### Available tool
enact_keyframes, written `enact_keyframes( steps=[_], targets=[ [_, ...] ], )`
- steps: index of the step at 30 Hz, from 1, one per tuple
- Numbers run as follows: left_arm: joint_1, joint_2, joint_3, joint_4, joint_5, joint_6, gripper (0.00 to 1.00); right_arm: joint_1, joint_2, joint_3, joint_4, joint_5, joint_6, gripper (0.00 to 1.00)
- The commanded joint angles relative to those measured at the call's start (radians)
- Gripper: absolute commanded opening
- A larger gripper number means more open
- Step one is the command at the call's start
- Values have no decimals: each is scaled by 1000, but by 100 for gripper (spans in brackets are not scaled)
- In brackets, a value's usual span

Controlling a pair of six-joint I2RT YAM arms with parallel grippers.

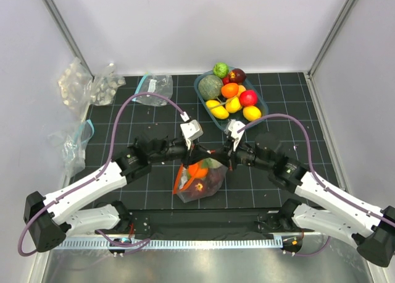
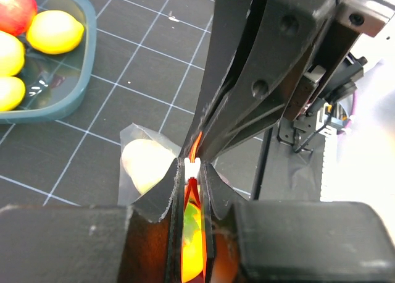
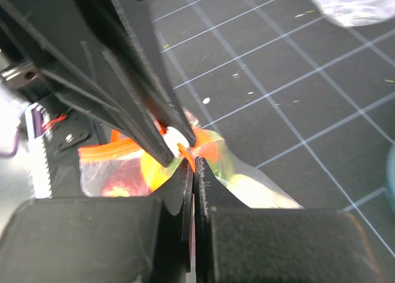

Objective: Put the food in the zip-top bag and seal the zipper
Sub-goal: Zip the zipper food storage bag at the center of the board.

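The zip-top bag (image 1: 200,183) lies at the near middle of the black mat with an orange (image 1: 199,170) and other food inside. Both grippers meet over its mouth. My left gripper (image 1: 199,153) (image 2: 192,172) is shut on the orange-red zipper (image 2: 196,144), just behind its white slider (image 2: 192,167). My right gripper (image 1: 222,156) (image 3: 194,165) is shut on the same zipper (image 3: 105,152) from the opposite side, its tips almost touching the left fingers (image 3: 123,79). More food (image 1: 230,90) sits in a teal tray (image 1: 200,92) at the back.
Four other clear bags lie at the left and back left: two side by side in the back-left corner, one (image 1: 154,85) near the tray, one (image 1: 74,147) at the left edge. White walls close in the mat. Lemons (image 2: 54,31) fill the tray's near end.
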Motion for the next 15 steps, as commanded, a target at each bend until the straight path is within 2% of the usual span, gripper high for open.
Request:
enact_keyframes(
  steps=[1,11,15],
  targets=[
    [2,-13,17,0,-35,4,0,-16,-69,-6,115,192,39,1],
    [2,8,29,-23,-37,8,0,-48,-173,-62,130,422,83,1],
    [2,8,29,-21,-38,10,0,-59,-215,-82,118,609,109,1]
  ],
)
